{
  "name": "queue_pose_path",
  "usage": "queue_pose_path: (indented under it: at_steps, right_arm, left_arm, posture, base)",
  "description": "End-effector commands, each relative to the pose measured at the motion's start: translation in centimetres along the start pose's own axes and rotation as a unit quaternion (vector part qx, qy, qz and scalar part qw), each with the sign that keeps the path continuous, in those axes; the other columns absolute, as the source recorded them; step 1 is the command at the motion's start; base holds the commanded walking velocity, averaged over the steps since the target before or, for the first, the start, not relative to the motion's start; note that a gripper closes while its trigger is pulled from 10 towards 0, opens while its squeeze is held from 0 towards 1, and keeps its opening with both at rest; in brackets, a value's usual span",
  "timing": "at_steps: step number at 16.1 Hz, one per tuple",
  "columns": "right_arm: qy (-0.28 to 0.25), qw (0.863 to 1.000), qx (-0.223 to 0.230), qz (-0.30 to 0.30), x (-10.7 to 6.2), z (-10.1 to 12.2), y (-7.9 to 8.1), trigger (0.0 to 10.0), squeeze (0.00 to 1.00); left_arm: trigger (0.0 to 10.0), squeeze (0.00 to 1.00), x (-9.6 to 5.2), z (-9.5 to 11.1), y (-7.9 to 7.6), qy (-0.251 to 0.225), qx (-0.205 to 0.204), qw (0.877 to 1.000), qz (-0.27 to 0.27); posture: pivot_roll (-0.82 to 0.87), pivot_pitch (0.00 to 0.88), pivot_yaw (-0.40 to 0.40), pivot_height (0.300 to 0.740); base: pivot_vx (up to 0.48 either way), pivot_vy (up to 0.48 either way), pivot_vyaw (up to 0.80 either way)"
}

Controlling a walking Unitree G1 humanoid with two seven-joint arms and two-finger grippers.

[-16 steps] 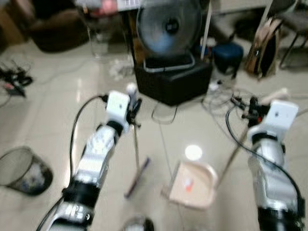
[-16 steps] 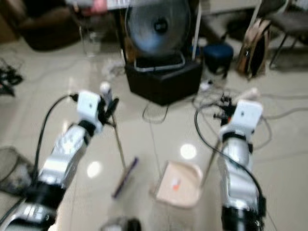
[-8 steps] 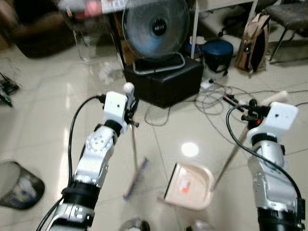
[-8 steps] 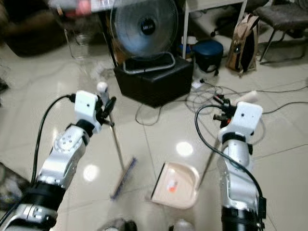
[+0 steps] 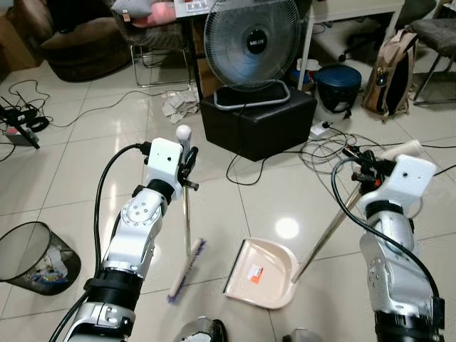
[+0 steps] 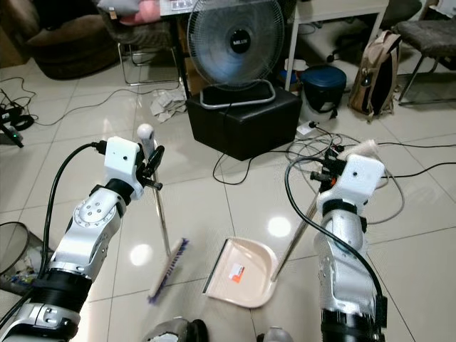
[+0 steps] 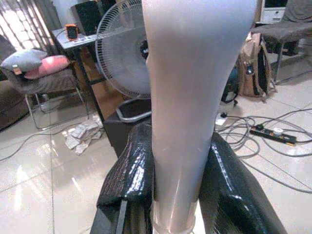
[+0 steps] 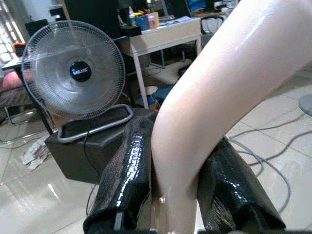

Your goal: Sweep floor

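1. Nearest the robot, on the pale tiled floor (image 5: 64,178), a beige dustpan (image 5: 261,273) is lying flat, and the brush head of a broom (image 5: 187,268) is resting on the tiles just to its left, close beside it but apart from it.
2. The left gripper (image 5: 189,162) is clamping the broom's thick pale grip near its rounded top, with the shaft slanting down to the brush head; in the left wrist view the two black fingers (image 7: 129,180) are pressing on either side of the pale handle.
3. The right gripper (image 5: 365,171) is gripping the dustpan's long handle (image 5: 328,235) near its cream upper end, and the handle is running down and to the left to the pan (the right wrist view has the black fingers (image 8: 127,170) squeezing that cream grip from both sides).
4. At the robot's left, a black mesh wastebasket (image 5: 28,258) is standing on the floor with scraps inside.
5. Farther ahead, cables (image 5: 324,151) are trailing across the tiles near a black box (image 5: 258,121) that is carrying a standing fan (image 5: 251,46).
6. Beyond that, crumpled paper (image 5: 178,107) is lying on the floor left of the box, and a blue stool (image 5: 337,80) and a tan backpack (image 5: 392,71) are sitting off to the right.
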State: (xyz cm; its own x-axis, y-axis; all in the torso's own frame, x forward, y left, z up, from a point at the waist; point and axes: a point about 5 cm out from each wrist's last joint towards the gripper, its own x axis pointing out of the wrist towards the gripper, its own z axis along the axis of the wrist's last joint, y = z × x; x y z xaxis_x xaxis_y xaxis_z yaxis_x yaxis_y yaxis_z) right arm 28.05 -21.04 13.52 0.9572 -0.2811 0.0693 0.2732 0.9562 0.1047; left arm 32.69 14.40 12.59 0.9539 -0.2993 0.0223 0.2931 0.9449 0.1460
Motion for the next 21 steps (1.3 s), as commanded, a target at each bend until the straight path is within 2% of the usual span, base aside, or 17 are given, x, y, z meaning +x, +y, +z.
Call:
queue_pose_path:
  at_steps: [1,3,4,7,10,13,14,17,19,21]
  right_arm:
    - [-0.026,0.999,0.019,0.005,0.0,1.1,0.2,10.0,0.00]
    - [-0.034,0.999,0.014,0.019,-0.1,1.5,0.3,10.0,0.00]
    - [-0.038,0.999,-0.007,0.026,-0.1,1.6,0.3,10.0,0.00]
    - [-0.049,0.993,-0.106,0.012,0.6,2.0,-0.3,10.0,0.00]
    - [-0.058,0.989,-0.137,0.018,1.3,2.0,-0.5,10.0,0.00]
    - [-0.079,0.988,-0.124,0.051,2.2,3.1,0.4,10.0,0.00]
    - [-0.083,0.987,-0.128,0.052,2.3,3.2,0.4,10.0,0.00]
    - [-0.088,0.987,-0.124,0.056,2.3,2.9,0.6,10.0,0.00]
    - [-0.105,0.987,-0.096,0.077,2.4,3.5,1.2,10.0,0.00]
    - [-0.101,0.988,-0.083,0.080,2.6,3.6,1.2,10.0,0.00]
  left_arm:
    - [10.0,0.00,-0.1,0.8,0.3,-0.020,0.014,1.000,0.005]
    - [10.0,0.00,-0.2,0.5,0.5,-0.018,0.001,1.000,0.017]
    - [10.0,0.00,-0.4,0.3,0.4,-0.016,-0.018,1.000,0.019]
    - [10.0,0.00,-0.7,0.1,0.0,-0.024,-0.007,0.999,0.033]
    - [10.0,0.00,-0.9,-0.5,0.1,-0.020,-0.010,0.998,0.059]
    - [10.0,0.00,-0.3,0.1,1.0,-0.032,-0.028,0.997,0.070]
    - [10.0,0.00,-0.1,0.2,1.1,-0.030,-0.025,0.997,0.070]
    - [10.0,0.00,-0.1,0.6,1.1,-0.042,-0.051,0.995,0.068]
    - [10.0,0.00,0.4,2.0,1.5,-0.073,-0.090,0.991,0.067]
    - [10.0,0.00,0.7,1.8,1.4,-0.063,-0.077,0.994,0.051]
  posture:
    - [0.00,0.108,0.121,0.740]
    - [-0.01,0.119,0.121,0.740]
    - [-0.01,0.124,0.123,0.740]
    - [-0.01,0.153,0.117,0.740]
    - [-0.01,0.160,0.107,0.740]
    - [-0.01,0.174,0.103,0.740]
    - [0.00,0.179,0.102,0.740]
    - [0.00,0.177,0.099,0.740]
    - [0.01,0.173,0.082,0.740]
    - [0.00,0.179,0.076,0.740]
  base:
    - [0.000,0.000,0.00]
    - [0.000,0.000,0.00]
    - [0.000,0.000,0.00]
    - [0.000,0.000,0.00]
    - [0.000,0.000,0.00]
    - [0.000,0.000,0.00]
    - [0.000,0.000,0.00]
    - [0.000,0.000,0.00]
    - [0.000,0.000,0.00]
    - [0.000,0.000,0.00]
